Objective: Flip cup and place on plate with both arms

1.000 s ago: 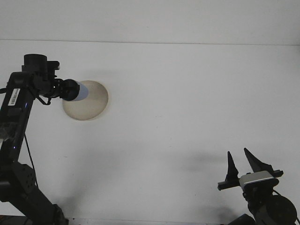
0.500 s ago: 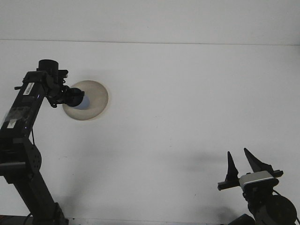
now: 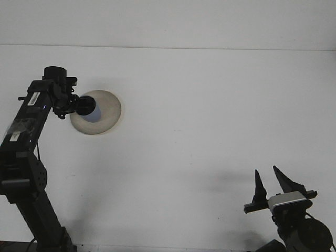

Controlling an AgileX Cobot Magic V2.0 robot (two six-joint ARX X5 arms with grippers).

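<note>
The left claw [image 3: 84, 106] has come lower over the beige plate [image 3: 107, 107] near the counter's [image 3: 210, 115] left edge, closed on the blue cup [image 3: 92, 116]; release seems next. The right claw [image 3: 272, 185] waits agape, empty.

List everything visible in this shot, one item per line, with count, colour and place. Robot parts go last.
plate: one, beige, round, far left part of the table.
cup: one, pale blue, only a sliver showing over the plate, mostly hidden by the left pincer.
table: one, white, fills most of the view.
wall: one, white, strip along the top.
left arm: one, black, rises from the lower left corner toward the plate.
left pincer: one, black, over the plate's left side at the cup; whether it grips cannot be told.
right arm: one, black, lower right corner.
right pincer: one, black, lower right, pointing up, spread apart and holding nothing.
</note>
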